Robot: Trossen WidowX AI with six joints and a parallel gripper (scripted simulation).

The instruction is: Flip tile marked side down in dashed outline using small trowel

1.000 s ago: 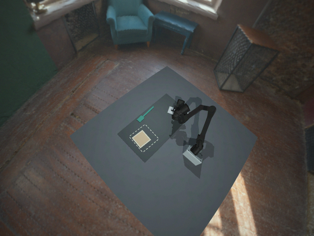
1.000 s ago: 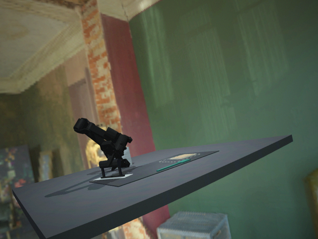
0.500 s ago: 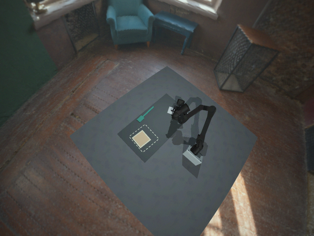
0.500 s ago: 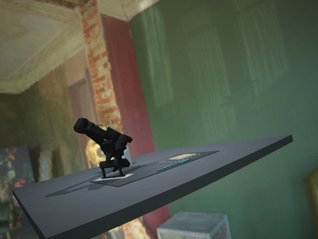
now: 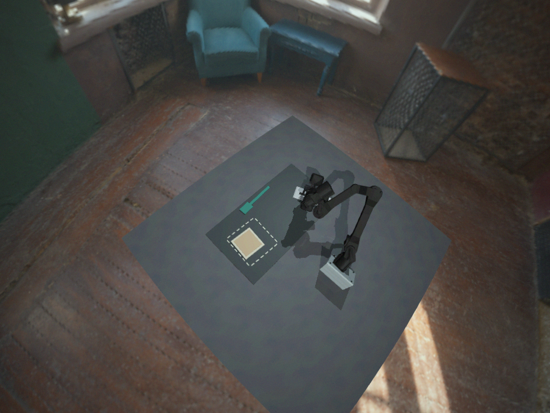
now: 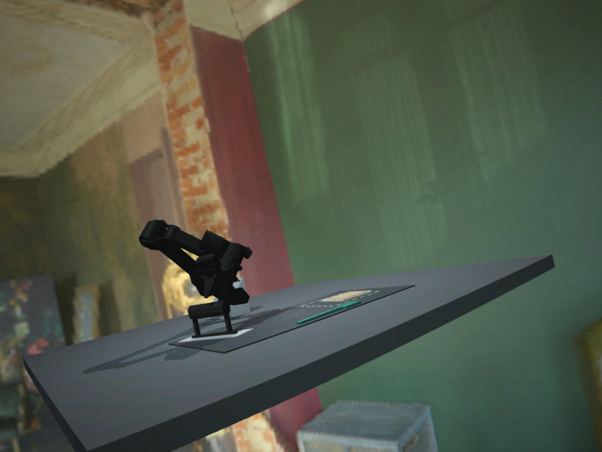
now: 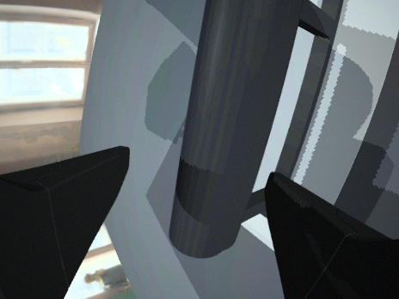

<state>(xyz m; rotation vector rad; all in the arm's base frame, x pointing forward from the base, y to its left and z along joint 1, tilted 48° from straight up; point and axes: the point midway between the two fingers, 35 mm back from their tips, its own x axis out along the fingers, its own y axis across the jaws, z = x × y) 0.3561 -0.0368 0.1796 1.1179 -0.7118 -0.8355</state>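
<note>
The black parallel-jaw gripper (image 7: 198, 248) stands partly open, holding nothing, its fingers apart from a dark cylindrical bar on a small stand (image 7: 230, 100) between them. Well beyond lies the green trowel (image 5: 254, 200), then the tan square tile (image 5: 246, 242) inside the dashed outline (image 5: 272, 236) on the dark mat (image 5: 262, 271).

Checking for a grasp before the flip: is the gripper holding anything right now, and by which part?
Nothing is held. The gripper is open, its fingers apart from the dark cylinder bar; the trowel lies untouched on the mat.

My top view looks steeply down from far; my exterior view sits low beside the table (image 6: 340, 340); both share it. My wrist view is close-up.
</note>
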